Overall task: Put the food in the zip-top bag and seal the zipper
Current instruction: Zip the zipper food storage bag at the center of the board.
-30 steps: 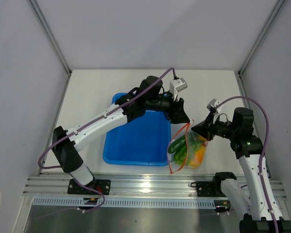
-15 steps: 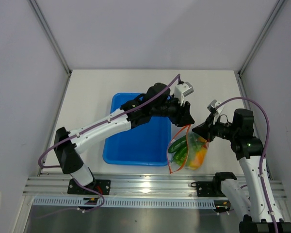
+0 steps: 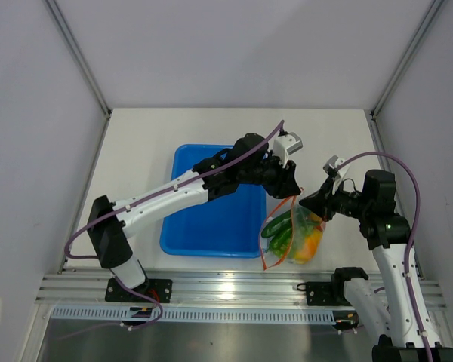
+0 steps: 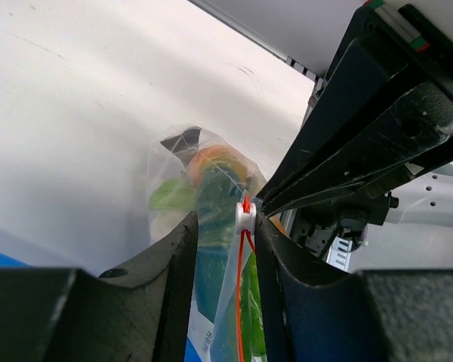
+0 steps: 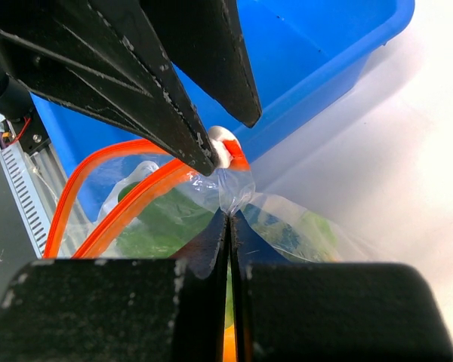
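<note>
We saw the fingers (image 4: pixel 175 280) of the left gripper (image 4: pixel 223 226) a little apart, straddling the white slider (image 4: pixel 245 214) at the end of the zipper (image 5: pixel 147 196). The slider lay against one finger, with a sliver of space on its other side. The right gripper (image 5: pixel 228 217) had its fingers (image 5: pixel 200 260) pressed together, pinching the clear plastic at the top corner of the zip-top bag (image 5: pixel 238 188), just beside the slider. The two grippers met tip to tip over the bag's far end. From that corner the bag stretched toward the near edge, and the zipper's two orange-red strips stood apart in a loop. The food (image 3: pixel 285 235) was inside it, with green pieces to the left and an orange one to the right. The bag sat just right of the blue tray (image 3: pixel 211 215) on the white table (image 3: pixel 143 143). The left arm reached across the tray, and the right arm came in from the near right.
</note>
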